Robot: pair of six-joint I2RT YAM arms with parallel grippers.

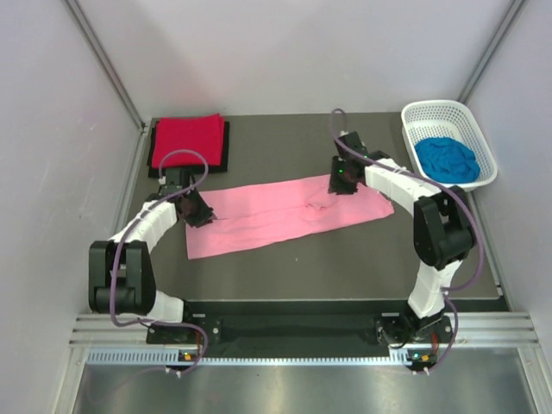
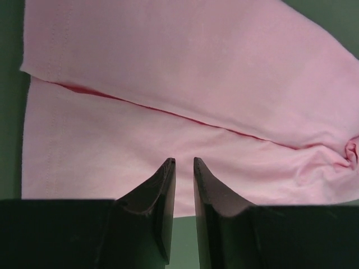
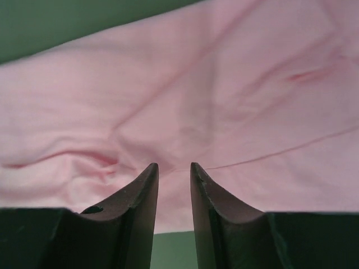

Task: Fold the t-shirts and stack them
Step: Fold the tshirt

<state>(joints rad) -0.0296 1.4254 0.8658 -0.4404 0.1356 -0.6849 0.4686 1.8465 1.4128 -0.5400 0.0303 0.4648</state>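
A pink shirt [image 1: 285,216] lies in the middle of the dark table [image 1: 362,267]. It is folded into a long strip that runs from left to right, a bit slanted. The left gripper [image 1: 198,212] sits at the left end of the strip. The right gripper [image 1: 339,183] sits over the far edge of the strip, near its right end. Seen from the left wrist, the two black fingers [image 2: 160,193] are a little apart, with a thin gap and nothing between them. They point at the near edge of the pink shirt, and a fold line crosses the cloth in front of them. Seen from the right wrist, the two fingers [image 3: 140,193] are a little apart too, and they hold nothing. The pink cloth under them has soft wrinkles. In the far left corner of the table a red shirt [image 1: 187,141] lies folded on top of a black shirt [image 1: 217,171]. Only the edges of the black one show. On the far right stands a white basket [image 1: 440,108] with a blue shirt [image 1: 446,159] bunched up inside it.
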